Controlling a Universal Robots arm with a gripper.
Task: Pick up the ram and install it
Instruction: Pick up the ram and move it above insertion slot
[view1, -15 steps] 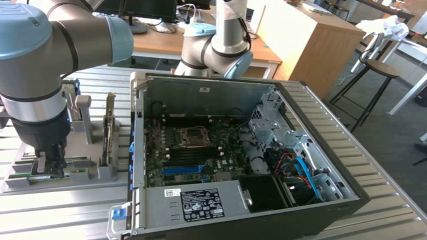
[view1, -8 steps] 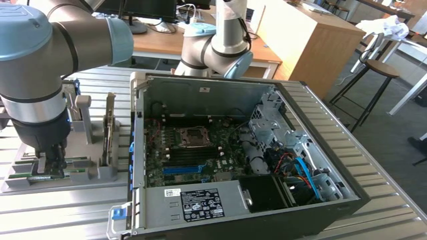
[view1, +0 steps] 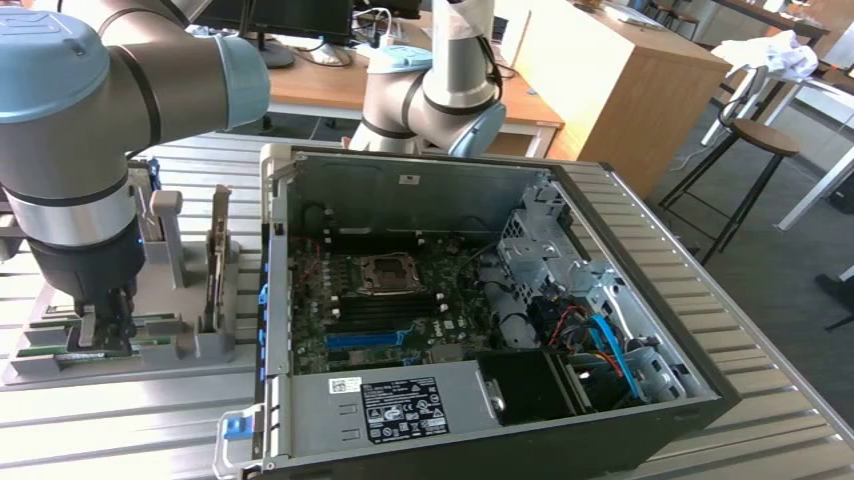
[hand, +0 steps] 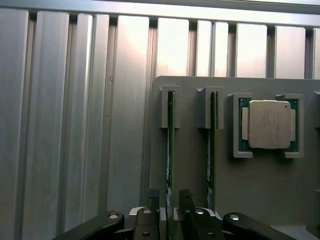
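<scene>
The arm is down over the grey holder (view1: 200, 340), which sits on the ribbed metal bench (hand: 75, 125) at the exterior view's left, just beside the open PC case (view1: 441, 180). In the wrist view, two green sticks stand on edge in the holder's slots, side by side and apart. Beyond them, a CPU (hand: 269, 124) lies flat in its own pocket.

The pincer (hand: 169, 197) is partly open and straddling the ram (hand: 170, 150), the stick farther from the CPU. One finger (hand: 153, 200) is on each side, with a thin gap showing between each pad and the board. Nothing is gripped, and the ram sits in its slot. The second stick (hand: 212, 150) stands just outside the jaws.

Over in the case, the motherboard (view1: 387, 300) lies exposed, with a blue slot (view1: 363, 338) at its near edge. An upright card (view1: 220, 260) stands in the holder, between the pincer (view1: 104, 325) and the case.
</scene>
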